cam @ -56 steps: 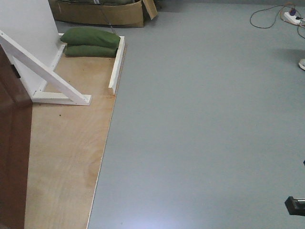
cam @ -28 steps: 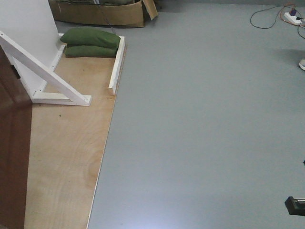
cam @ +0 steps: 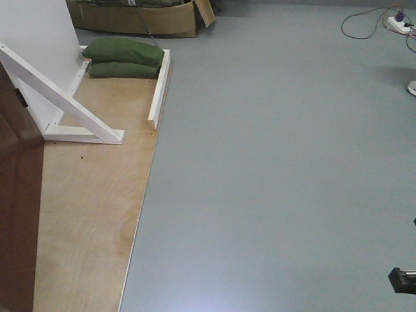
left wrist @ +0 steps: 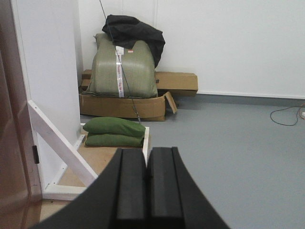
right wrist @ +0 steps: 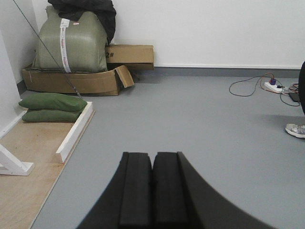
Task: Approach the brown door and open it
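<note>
The brown door (cam: 18,195) stands at the far left edge of the front view as a dark reddish-brown slab seen edge-on. Its glossy face also fills the left edge of the left wrist view (left wrist: 12,157). Its handle is out of view. My left gripper (left wrist: 147,160) is shut and empty, pointing over the floor to the right of the door. My right gripper (right wrist: 153,162) is shut and empty over bare grey floor, well right of the door.
A white panel (cam: 32,39) with a diagonal white brace (cam: 62,97) stands behind the door on a plywood base (cam: 91,208). Green sandbags (cam: 123,57) lie at its back. A cardboard box (cam: 136,16) is beyond. A power strip with cable (cam: 398,23) lies far right.
The front view is unchanged. Both grippers appear unchanged.
</note>
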